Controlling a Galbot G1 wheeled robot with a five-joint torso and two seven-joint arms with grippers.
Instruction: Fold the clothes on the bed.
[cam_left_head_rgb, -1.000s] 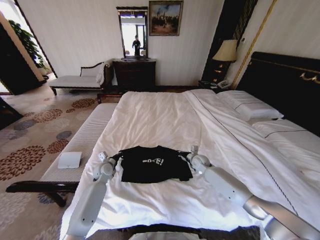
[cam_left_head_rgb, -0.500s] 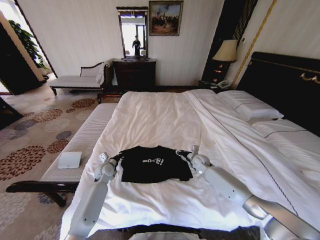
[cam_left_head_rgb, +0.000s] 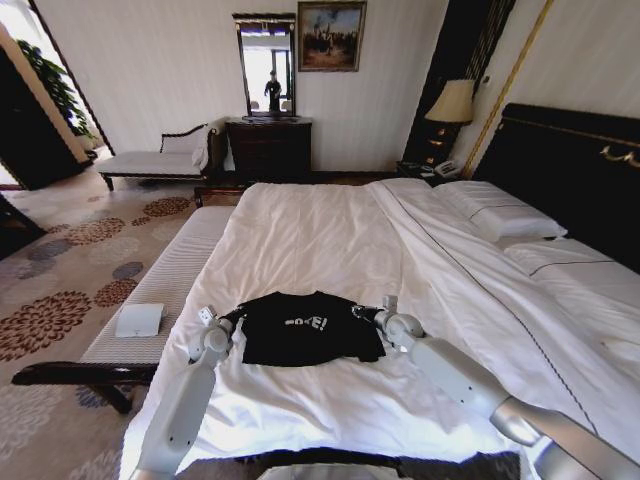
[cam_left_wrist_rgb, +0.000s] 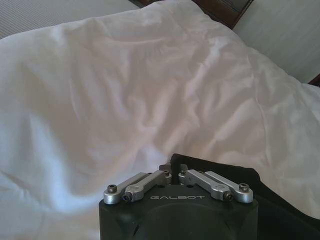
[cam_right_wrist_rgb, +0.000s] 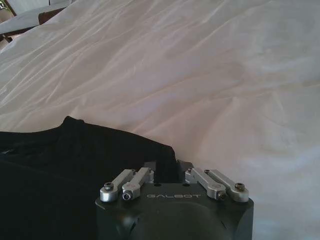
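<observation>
On the near part of the very large white-sheeted bed (cam_left_head_rgb: 330, 230), with its tall dark headboard off to my right, lies the small black short-sleeved T-shirt with white lettering (cam_left_head_rgb: 310, 327), chest up and spread out at full width. I have one arm at each side of it, which I judge is the sensible stance for a symmetric fold: the left gripper (cam_left_head_rgb: 237, 322) sits at the shirt's left edge and the right gripper (cam_left_head_rgb: 362, 312) at its right edge. From the left wrist camera, the left gripper (cam_left_wrist_rgb: 170, 169) looks drawn in on a pinch of black cloth over white bedding; the right gripper (cam_right_wrist_rgb: 164, 167) is still closing on the sleeve edge. Holding both edges keeps the soft fabric from slumping as it's carried over
</observation>
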